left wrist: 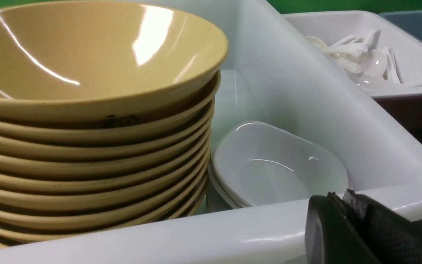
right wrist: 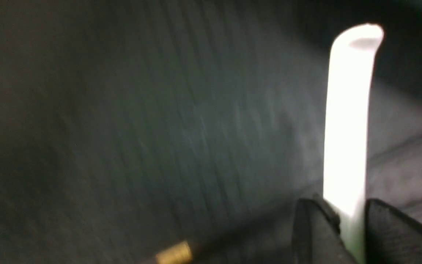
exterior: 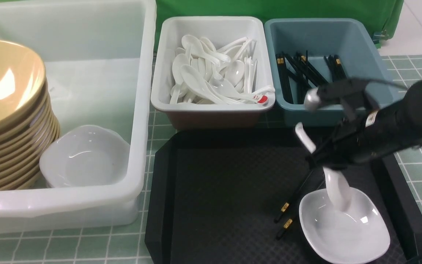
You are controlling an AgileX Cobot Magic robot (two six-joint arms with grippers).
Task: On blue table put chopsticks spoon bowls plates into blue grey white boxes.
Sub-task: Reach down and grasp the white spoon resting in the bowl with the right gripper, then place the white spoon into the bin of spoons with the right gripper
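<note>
Right gripper: my fingers are closed on the handle of the spoon. In the right wrist view the white handle stands between my two black pads.
Spoon: it is tilted, with the scoop down in the single plate and the handle end pointing up toward the boxes.
Single plate: it sits on the black tray, in the near right corner.
Loose chopsticks: two black sticks lie on the tray just left of the single plate, partly under my arm.
Left gripper: my fingers are pressed together, just outside the near wall of the large white box.
Large white box: it holds the stacked bowls with the stacked plates beside them.
Middle box: full of white spoons.
Blue box: black chopsticks lie inside.
Blue table: the boxes and the tray stand on it.
</note>
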